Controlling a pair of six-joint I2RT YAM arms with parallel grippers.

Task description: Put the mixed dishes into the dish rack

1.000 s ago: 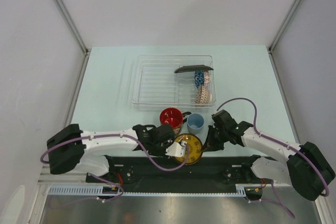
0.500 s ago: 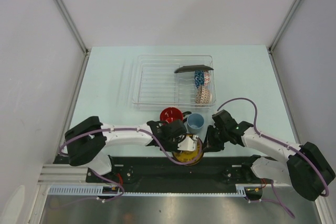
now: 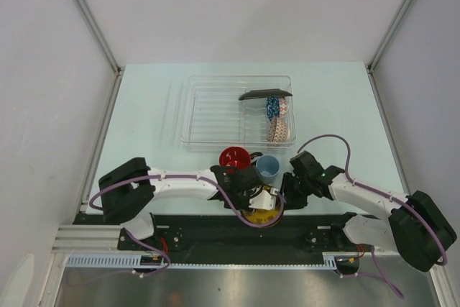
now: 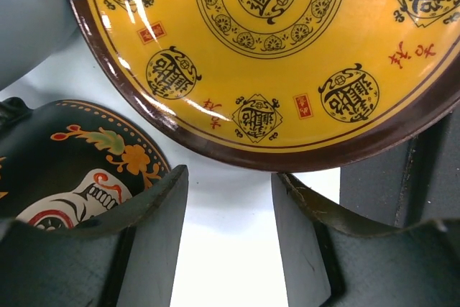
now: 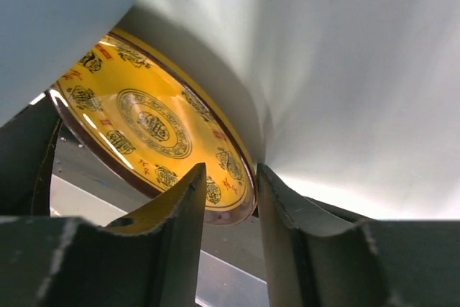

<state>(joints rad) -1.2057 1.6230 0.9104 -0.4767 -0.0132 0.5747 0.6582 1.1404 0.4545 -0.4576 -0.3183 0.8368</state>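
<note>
Viewing from the left gripper (image 4: 228, 177), spread and empty, I find the yellow saucer (image 4: 273, 55) just ahead at 12 o'clock; the right gripper (image 5: 228, 174) is parted too.

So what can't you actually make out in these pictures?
Top view: yellow saucer, mostly under the left arm's wrist.
Top view: blue-white bowl, partly covered by the black plate.
Left wrist view: dark painted dish, cut off by the edge and the left jaws; which dish, unclear.

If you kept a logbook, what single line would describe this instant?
yellow saucer: outside dish rack | left end effector: open, at saucer rim | right end effector: open, beside saucer
</note>
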